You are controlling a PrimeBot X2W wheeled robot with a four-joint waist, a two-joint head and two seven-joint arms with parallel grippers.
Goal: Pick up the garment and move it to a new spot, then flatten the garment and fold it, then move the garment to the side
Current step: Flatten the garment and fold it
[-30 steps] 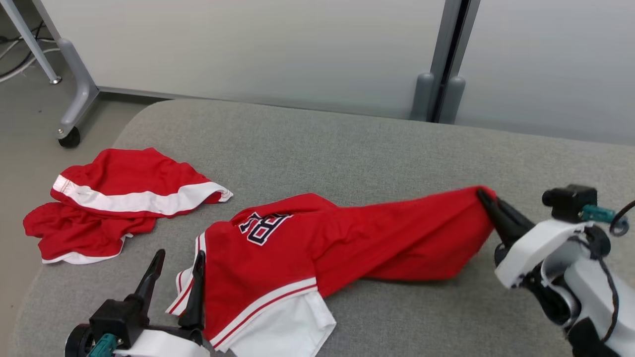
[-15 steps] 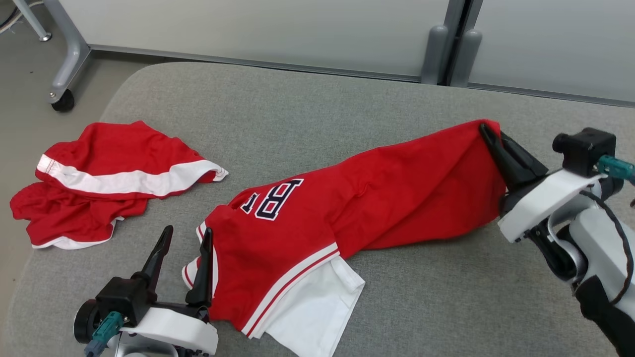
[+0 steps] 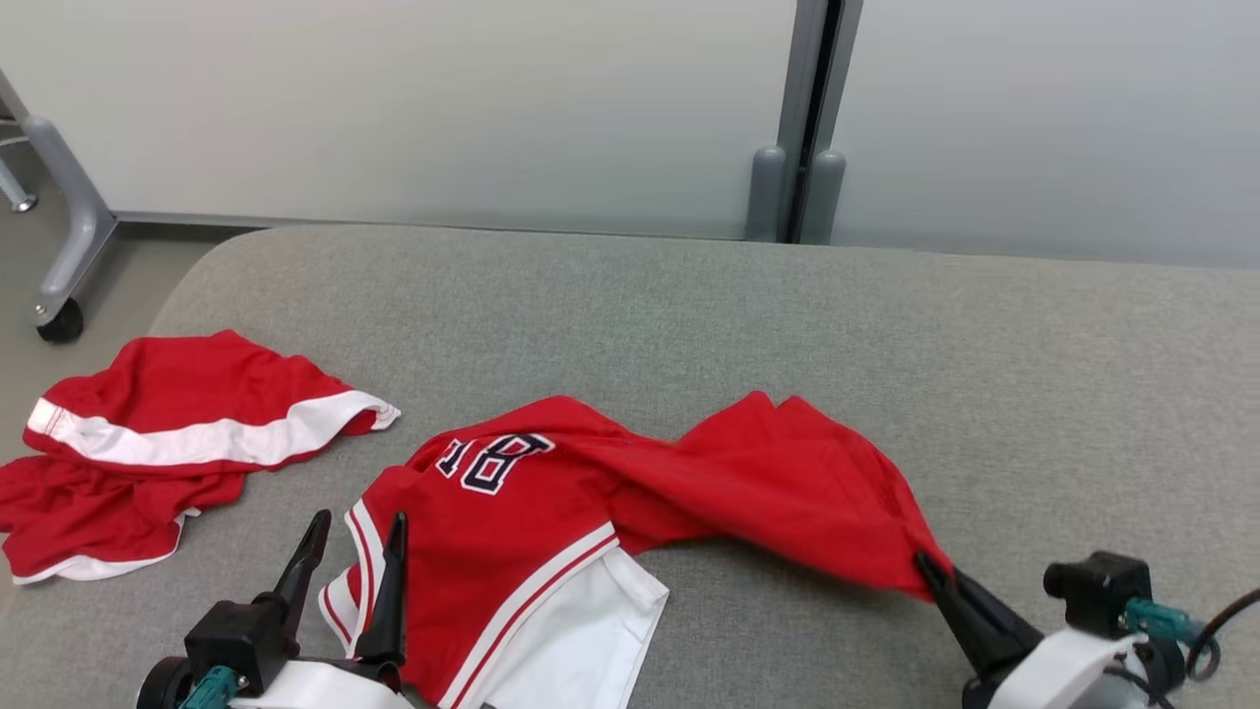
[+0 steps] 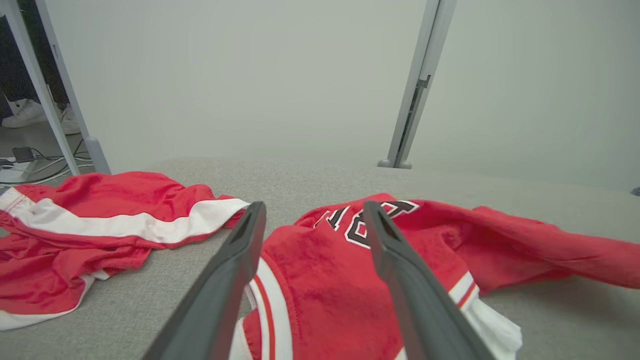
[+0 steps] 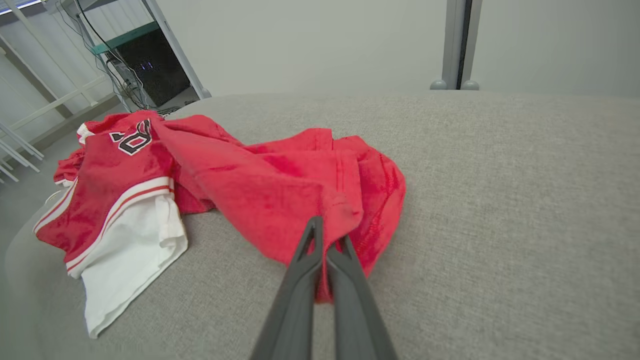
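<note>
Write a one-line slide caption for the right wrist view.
Right gripper pinches a corner of the red jersey, crumpled on the grey cushion.

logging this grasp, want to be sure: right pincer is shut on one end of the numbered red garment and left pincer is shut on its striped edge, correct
The left pincer is not shut: it is open, fingers spread either side of the striped edge, as the left wrist view shows. The right pincer is shut on one end of the numbered red garment.
</note>
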